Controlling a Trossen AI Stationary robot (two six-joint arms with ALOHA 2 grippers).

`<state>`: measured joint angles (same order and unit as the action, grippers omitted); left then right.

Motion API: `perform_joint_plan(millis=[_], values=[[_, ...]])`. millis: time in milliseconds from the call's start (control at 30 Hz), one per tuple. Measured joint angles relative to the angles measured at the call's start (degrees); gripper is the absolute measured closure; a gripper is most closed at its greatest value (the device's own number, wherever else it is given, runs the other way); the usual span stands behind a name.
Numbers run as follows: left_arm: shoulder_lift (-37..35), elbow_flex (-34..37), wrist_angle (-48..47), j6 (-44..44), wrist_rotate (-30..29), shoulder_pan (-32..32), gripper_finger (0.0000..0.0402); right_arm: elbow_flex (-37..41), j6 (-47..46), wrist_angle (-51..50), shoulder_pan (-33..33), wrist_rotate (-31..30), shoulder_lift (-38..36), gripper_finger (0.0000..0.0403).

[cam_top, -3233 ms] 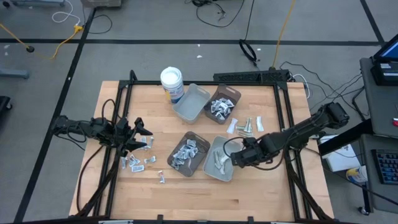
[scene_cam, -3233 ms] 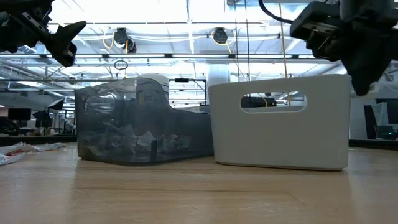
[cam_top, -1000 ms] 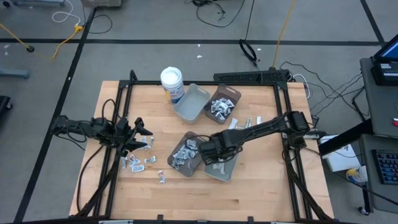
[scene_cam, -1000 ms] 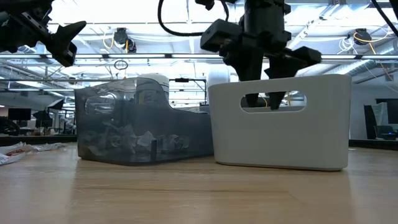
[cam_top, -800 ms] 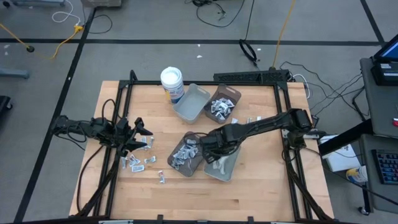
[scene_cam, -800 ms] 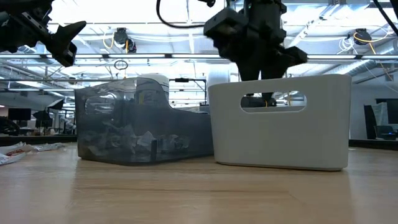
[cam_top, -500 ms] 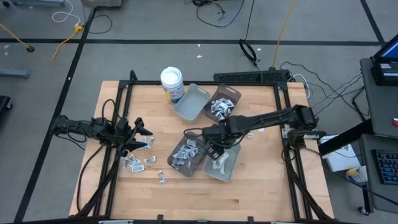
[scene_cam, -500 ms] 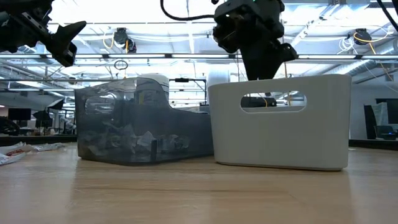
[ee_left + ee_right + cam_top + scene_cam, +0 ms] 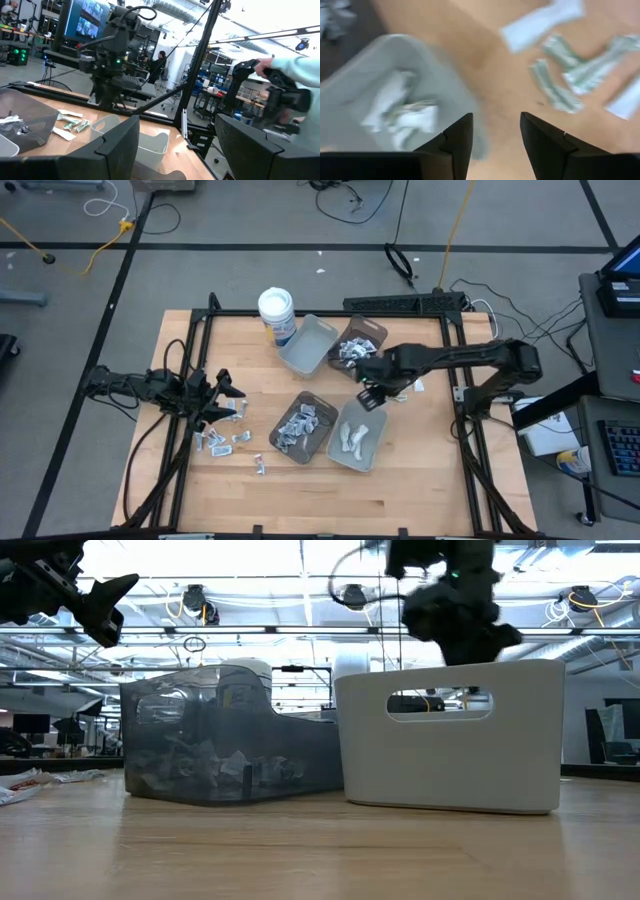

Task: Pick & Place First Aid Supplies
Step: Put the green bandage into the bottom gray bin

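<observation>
The first aid supplies lie in several places. Small packets [image 9: 222,438] are scattered on the table's left, and pale strips [image 9: 565,75] lie loose on its right. More fill the dark tray [image 9: 303,425], the brown tray [image 9: 355,345] and the light grey tray [image 9: 357,437]. My right gripper [image 9: 372,394] hovers open above the table just past the light grey tray's far end, near the loose strips, its fingers [image 9: 457,137] holding nothing. My left gripper [image 9: 232,398] waits open in the air over the left packets.
A white tub with a blue label [image 9: 277,313] stands at the far edge beside an empty grey tray [image 9: 307,345]. Black frame rails run along the table's left and right sides. Bare wood lies along the near edge. A person shows in the room beyond the table.
My right gripper has risen out of the light grey tray and travelled toward the table's far right, ending above the table near the loose strips. My left arm has kept still.
</observation>
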<state>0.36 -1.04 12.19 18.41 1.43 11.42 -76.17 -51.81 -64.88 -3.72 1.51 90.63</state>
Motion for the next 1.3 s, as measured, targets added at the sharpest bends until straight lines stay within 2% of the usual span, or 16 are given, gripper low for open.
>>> perform_joint_plan(millis=[333,733,967,1300], values=[[0.0,0.0,0.0,0.0,0.0,0.0,0.0135,13.0,0.0,-0.2,-10.9,-1.3,-10.0,0.0262],[0.0,0.0,0.0,0.0,0.0,0.0,0.0135,22.0,0.6,-0.8,-23.6,-0.6,-17.5,0.0266],[0.0,0.0,0.0,0.0,0.0,0.0,0.0135,22.9,2.2,-0.7,-27.8,0.1,-18.2,0.0266],[0.0,0.0,0.0,0.0,0.0,0.0,0.0135,23.0,3.7,2.2,-29.6,-0.3,-11.8,0.0276]])
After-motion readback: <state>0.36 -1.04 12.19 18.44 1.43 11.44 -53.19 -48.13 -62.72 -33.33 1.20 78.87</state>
